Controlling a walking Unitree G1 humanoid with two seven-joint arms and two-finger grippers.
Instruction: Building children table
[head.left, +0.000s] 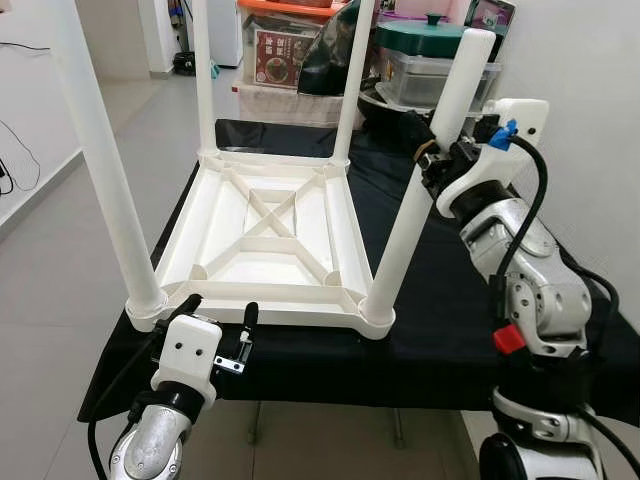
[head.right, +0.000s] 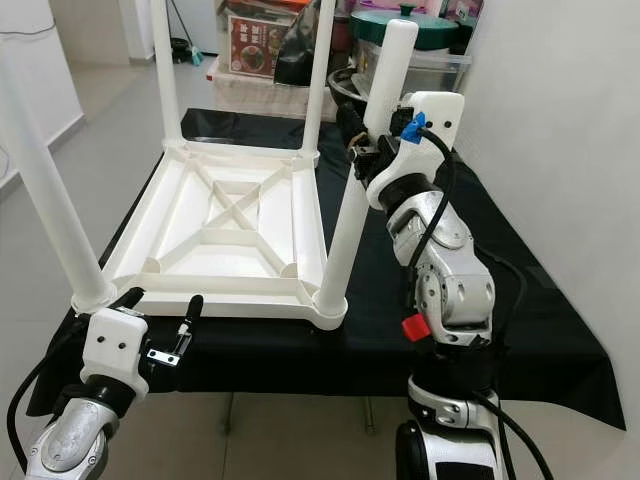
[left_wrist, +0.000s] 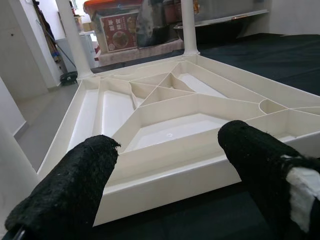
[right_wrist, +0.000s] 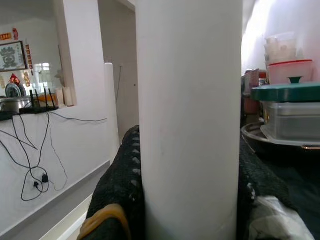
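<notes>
Four legs stand up from the upturned tabletop (head.left: 260, 235), which lies on the black cloth (head.left: 440, 330). Right gripper (head.left: 436, 160) clamps the near right leg (head.left: 425, 190) high on the shaft, fingers either side; the leg tilts, foot end leaning away from the frame, base in its corner socket (head.left: 372, 318). Left gripper (head.left: 222, 322) hovers spread just beside the near rim, holding nothing.

Risk: pushing down while the leg is off-axis could jam it crooked or lever the light tabletop across the cloth, since nothing braces it. A sideways pull could also pop the leg out.
</notes>
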